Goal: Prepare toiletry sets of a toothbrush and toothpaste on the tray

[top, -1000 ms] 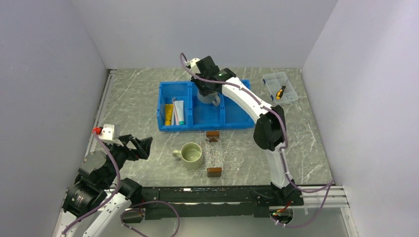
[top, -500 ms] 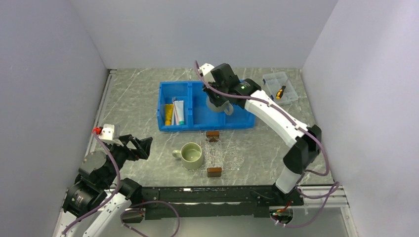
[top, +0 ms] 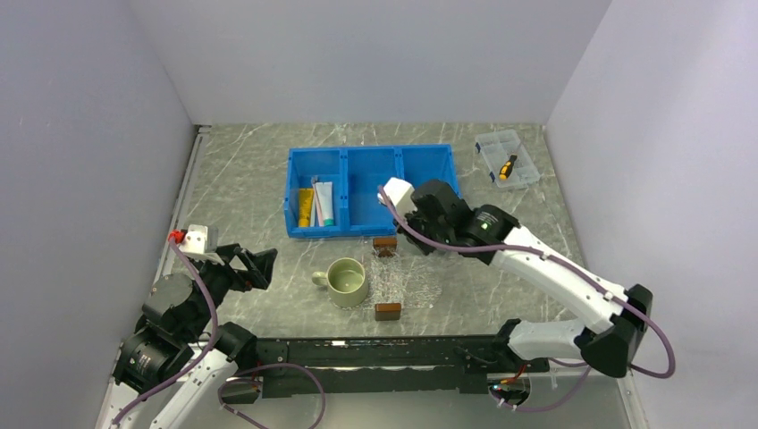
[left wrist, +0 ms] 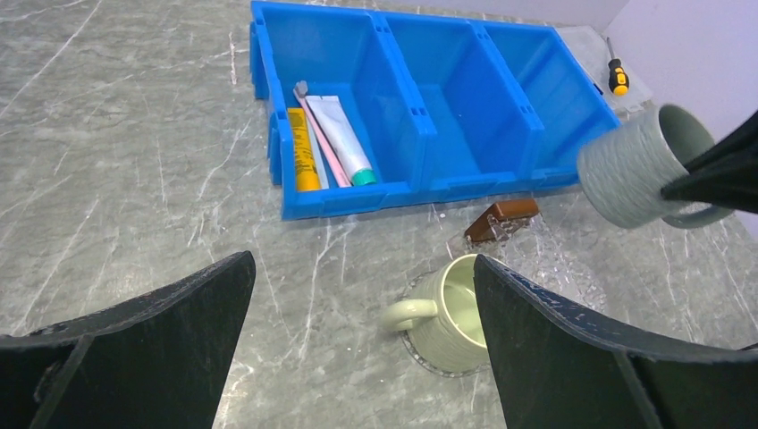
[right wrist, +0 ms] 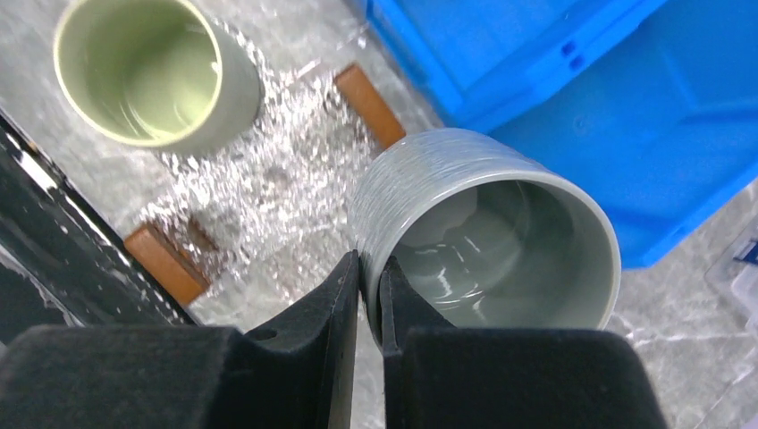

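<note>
**Right gripper** (right wrist: pixel 369 268): I see its jaws nearly closed, pinching the wall of a grey ribbed mug (right wrist: pixel 501 232) at the rim, one finger inside and one outside. The mug hangs clear of the table, tipped on its side, near the tray's far handle and just in front of the blue bin.

**Left gripper** (left wrist: pixel 359 268): its jaws are spread wide with nothing between them. It is raised high at the near left of the table, well apart from everything else.

**Tray** (top: pixel 413 284): clear plastic with a brown block at each end, lying mid-table in front of the bin. I see no toiletry item in it.

**Toothpaste** (left wrist: pixel 340 143): a white tube with a teal end, lying flat in the left compartment of the blue bin (left wrist: pixel 357 198).

**Toothbrush** (left wrist: pixel 317 130): a slim pale stick in the same compartment, just beside the toothpaste on its left.

**Yellow item** (left wrist: pixel 304 150): a long narrow thing in the same compartment, against the left wall.

**Green mug** (top: pixel 347 281): upright on the left part of the tray.

**Clear compartment box** (top: pixel 523 165): at the far right of the table, with a screwdriver (top: pixel 507 167) in it.
</note>
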{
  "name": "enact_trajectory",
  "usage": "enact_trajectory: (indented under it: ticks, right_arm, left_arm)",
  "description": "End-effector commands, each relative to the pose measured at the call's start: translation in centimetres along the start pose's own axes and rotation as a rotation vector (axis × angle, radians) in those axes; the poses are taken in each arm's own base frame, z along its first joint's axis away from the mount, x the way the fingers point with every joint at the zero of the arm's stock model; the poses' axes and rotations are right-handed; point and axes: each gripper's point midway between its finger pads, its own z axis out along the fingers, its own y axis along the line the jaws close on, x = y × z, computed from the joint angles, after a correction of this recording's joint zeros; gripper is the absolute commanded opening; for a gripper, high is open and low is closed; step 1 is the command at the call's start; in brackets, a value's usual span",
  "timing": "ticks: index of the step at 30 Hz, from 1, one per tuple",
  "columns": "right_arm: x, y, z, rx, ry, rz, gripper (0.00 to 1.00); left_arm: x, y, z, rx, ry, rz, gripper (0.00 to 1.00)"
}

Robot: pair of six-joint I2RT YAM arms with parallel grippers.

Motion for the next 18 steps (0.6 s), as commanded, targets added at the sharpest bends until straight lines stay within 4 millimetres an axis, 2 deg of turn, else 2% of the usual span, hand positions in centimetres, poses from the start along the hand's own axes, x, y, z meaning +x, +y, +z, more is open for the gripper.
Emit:
enact_trajectory:
  ticks: [1, 8, 18]
  right_arm:
    - [1.3, -0.1, -1.3, 0.007, -0.052, -0.053, 0.00]
    - [4.9, 1.3, -1.3, -0.042, -0.036, -0.081, 0.00]
    - [8.9, 3.7, 1.8, -0.126, 0.023, -0.108, 0.00]
  left_arm:
    - [-0.3, -0.5, 0.3, 0.024, -0.010, 0.006, 0.99]
    - [-0.3, -0.5, 0.3, 0.027, -0.009, 0.007, 0.99]
    - [-0.2, -0.5, 0.4, 0.024, -0.005, 0.007, 0.99]
